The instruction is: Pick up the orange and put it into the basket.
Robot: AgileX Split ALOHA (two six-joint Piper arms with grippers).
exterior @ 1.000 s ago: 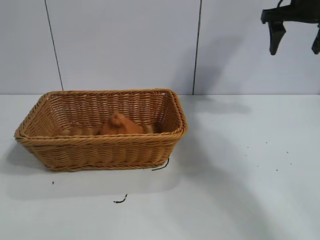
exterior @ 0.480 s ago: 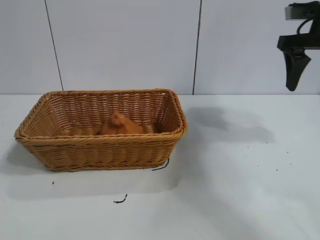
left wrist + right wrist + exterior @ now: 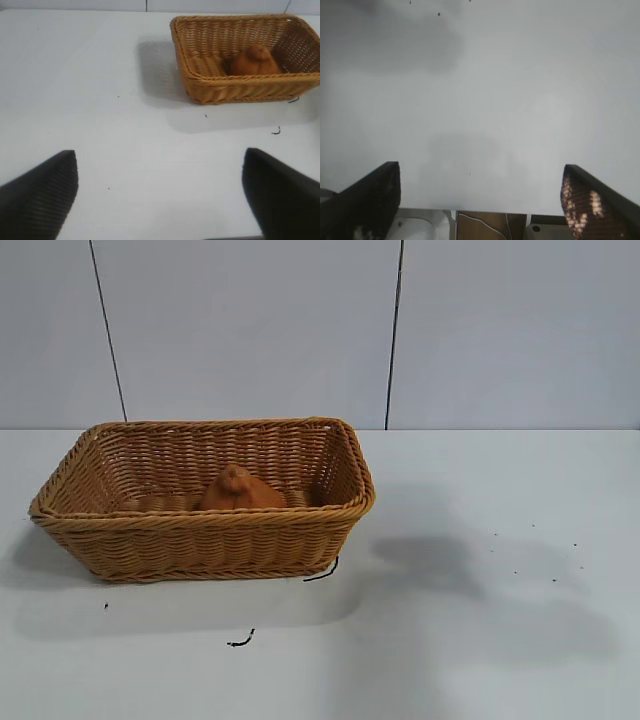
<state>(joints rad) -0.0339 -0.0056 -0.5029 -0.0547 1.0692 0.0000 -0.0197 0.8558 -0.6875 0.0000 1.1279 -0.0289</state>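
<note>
Since the earlier frames the right arm has moved down and rightward out of the exterior view altogether; a second ago its dark gripper hung at the upper right, and now only a soft shadow remains on the white table (image 3: 480, 660) right of the basket.

At the left of the exterior view sits the large rectangular tan-brown woven wicker basket (image 3: 200, 530) with flared sides and a braided rim. Inside it, against the woven floor near the middle, rests the dull orange, lumpy rounded orange (image 3: 238, 490) with its small knob upward. Nothing touches it. Two short dark scraps lie on the table just in front of the basket.

The left gripper (image 3: 160, 195) hangs over bare table well apart from the basket, its jaws spread wide and empty. The right gripper (image 3: 480, 200) looks down on bare table near the edge, its jaws likewise parted with nothing between them.

Judging from this, the task looks finished: the fruit is delivered, both arms are clear, and nothing seems left beyond parking.
</note>
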